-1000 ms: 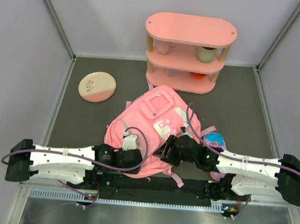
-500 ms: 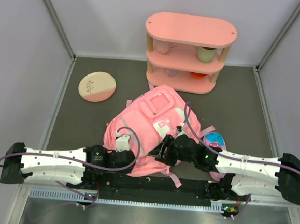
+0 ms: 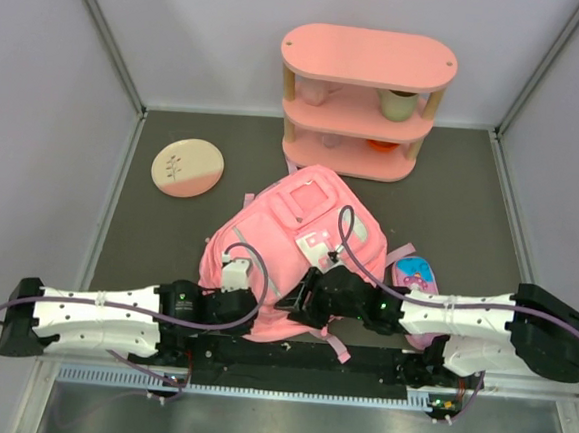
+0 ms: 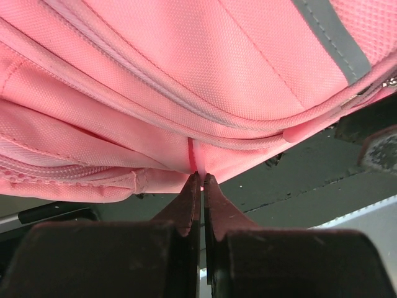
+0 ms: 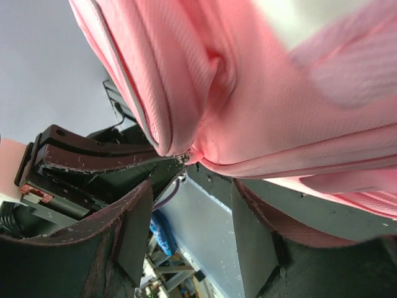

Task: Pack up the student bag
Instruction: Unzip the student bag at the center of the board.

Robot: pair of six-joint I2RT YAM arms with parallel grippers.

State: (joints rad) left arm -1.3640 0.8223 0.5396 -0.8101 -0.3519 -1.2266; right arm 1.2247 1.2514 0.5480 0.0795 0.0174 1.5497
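Note:
The student bag point(image 3: 304, 228), a big pink backpack, lies flat in the middle of the table with its bottom edge toward the arms. My left gripper point(image 3: 247, 306) is at that near edge, shut on a thin pink fold of the bag's fabric point(image 4: 198, 162); in the left wrist view the fingertips point(image 4: 192, 186) pinch it tight. My right gripper point(image 3: 300, 306) is just right of it at the same edge, open. In the right wrist view its fingers point(image 5: 138, 214) stand apart below the bag point(image 5: 279, 93), near a small metal zip end point(image 5: 185, 158), holding nothing.
A small purple-pink pencil case point(image 3: 415, 275) lies right of the bag, beside my right arm. A pink three-tier shelf point(image 3: 364, 102) with cups stands at the back. A round pink-and-cream plate point(image 3: 187, 166) lies at the back left. Grey walls enclose the table.
My left gripper has shut on the bag's near edge and drawn back slightly left. My right arm has slid left along the bag's bottom edge.

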